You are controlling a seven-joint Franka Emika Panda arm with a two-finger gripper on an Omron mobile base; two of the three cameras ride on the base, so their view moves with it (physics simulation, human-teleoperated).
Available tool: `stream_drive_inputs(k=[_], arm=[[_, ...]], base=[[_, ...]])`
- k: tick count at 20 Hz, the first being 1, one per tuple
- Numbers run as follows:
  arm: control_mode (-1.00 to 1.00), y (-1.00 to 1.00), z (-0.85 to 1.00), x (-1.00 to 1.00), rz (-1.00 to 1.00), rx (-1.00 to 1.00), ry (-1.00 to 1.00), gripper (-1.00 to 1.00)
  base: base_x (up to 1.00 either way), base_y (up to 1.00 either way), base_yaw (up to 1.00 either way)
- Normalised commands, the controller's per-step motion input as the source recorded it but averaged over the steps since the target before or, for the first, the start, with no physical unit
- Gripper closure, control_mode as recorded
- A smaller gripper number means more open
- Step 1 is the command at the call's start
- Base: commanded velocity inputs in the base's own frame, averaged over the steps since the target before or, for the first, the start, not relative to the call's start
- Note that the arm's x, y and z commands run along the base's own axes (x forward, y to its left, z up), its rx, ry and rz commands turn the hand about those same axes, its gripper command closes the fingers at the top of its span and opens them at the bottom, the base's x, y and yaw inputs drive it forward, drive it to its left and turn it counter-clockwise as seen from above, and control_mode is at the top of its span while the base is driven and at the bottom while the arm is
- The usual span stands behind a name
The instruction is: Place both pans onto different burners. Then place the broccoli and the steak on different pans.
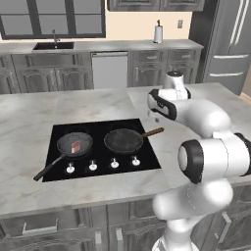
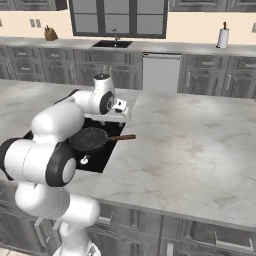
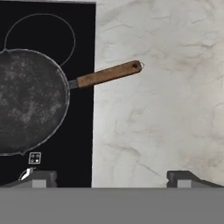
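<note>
Two pans sit on separate burners of the black cooktop (image 1: 98,128). The black-handled pan (image 1: 74,142) on the left holds the pinkish-red steak (image 1: 75,146). The brown-handled pan (image 1: 122,140) (image 2: 89,139) (image 3: 26,100) on the right is empty, its handle (image 3: 109,74) reaching out over the marble. My gripper (image 3: 111,177) (image 2: 120,117) (image 1: 154,116) hovers above the cooktop's right edge, beside that handle, open with nothing between its fingers. A bare burner ring (image 3: 72,39) shows beyond the pan. The broccoli is out of view.
Small white knobs (image 1: 92,166) line the cooktop's front edge. Pale marble island counter (image 2: 190,145) spreads wide to the right of the stove. Along the back wall are a sink (image 1: 54,45), a paper towel roll (image 1: 158,34) and a knife block (image 2: 50,34).
</note>
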Motion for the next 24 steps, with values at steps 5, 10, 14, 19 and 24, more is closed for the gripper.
stream_drive_inputs(k=[5,10,14,19,24], arm=[[1.00,0.00,0.00,-0.08,0.00,0.00,0.00,-1.00],[1.00,0.00,0.00,0.00,0.00,0.00,0.00,-1.00],[1.00,0.00,0.00,0.00,0.00,0.00,0.00,-1.00],[1.00,0.00,0.00,0.00,0.00,0.00,0.00,-1.00],[1.00,0.00,0.00,0.00,0.00,0.00,0.00,-1.00]], base=[[-0.49,0.11,-0.01],[-0.23,0.98,-0.02],[-0.01,1.00,-0.02],[0.03,1.00,-0.01],[0.08,1.00,0.00]])
